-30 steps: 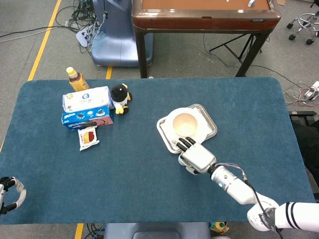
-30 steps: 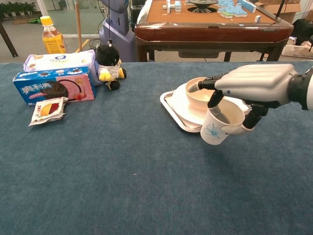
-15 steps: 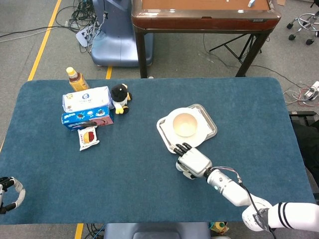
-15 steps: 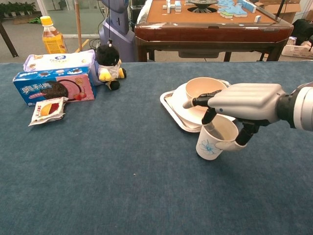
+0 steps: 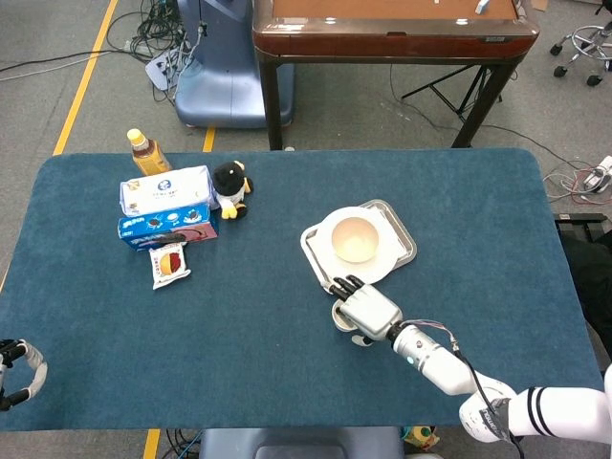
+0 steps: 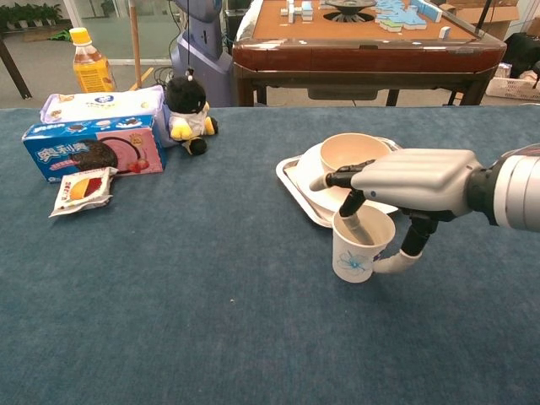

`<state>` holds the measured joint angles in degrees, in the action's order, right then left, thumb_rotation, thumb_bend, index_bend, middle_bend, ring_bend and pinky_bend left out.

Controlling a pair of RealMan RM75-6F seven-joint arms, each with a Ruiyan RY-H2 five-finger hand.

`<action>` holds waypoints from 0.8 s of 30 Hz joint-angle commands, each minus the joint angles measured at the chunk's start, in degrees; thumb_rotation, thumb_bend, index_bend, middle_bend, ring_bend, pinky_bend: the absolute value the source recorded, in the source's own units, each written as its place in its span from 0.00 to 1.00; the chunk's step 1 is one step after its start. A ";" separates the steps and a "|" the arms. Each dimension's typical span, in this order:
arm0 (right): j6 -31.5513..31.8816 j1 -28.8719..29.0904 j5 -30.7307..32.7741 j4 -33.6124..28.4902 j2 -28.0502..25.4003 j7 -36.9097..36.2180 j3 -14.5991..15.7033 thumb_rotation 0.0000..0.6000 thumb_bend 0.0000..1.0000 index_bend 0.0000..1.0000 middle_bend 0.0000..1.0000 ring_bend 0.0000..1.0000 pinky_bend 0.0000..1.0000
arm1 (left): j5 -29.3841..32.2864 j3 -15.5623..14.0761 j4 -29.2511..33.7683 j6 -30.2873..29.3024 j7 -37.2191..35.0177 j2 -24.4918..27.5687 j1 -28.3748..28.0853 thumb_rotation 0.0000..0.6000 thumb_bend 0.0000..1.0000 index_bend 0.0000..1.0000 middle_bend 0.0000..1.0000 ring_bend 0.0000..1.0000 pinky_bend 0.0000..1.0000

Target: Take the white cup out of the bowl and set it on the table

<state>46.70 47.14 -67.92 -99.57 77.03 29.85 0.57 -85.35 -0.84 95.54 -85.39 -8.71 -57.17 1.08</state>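
The white cup, marked with a small blue flower, stands upright on the blue table in front of the tray. My right hand holds it, one finger dipping inside the rim and the thumb against the outside. In the head view the right hand covers most of the cup. The cream bowl sits on a white plate in the tray behind, also seen as the bowl from above. My left hand hangs at the table's near left corner, its fingers not plainly shown.
A silver tray holds the plate and bowl. At the far left are a biscuit box, a white packet, a snack pouch, a penguin toy and a bottle. A brown table stands beyond.
My right hand has carried the cup down and toward the table's front, away from the tray. The cup now looks to be standing on the cloth.
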 commanded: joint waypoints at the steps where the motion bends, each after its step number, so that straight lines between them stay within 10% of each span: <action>1: 0.56 -0.04 -0.19 -0.79 -0.64 0.27 -0.20 1.00 0.27 0.56 0.06 0.00 0.08 | 0.05 0.00 -0.03 0.10 0.08 -0.05 -0.04 1.00 0.56 0.57 0.50 0.33 0.45; 24: 22.59 -10.64 1.95 -13.75 -13.54 6.77 -1.91 1.00 0.25 0.56 0.08 0.00 0.08 | -1.36 0.12 -0.23 -1.36 -0.07 -0.79 0.10 1.00 0.56 0.53 0.49 0.34 0.45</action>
<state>66.05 39.17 -66.69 -111.68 65.04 36.30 -1.51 -86.46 -0.75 95.39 -86.53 -8.62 -57.83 1.18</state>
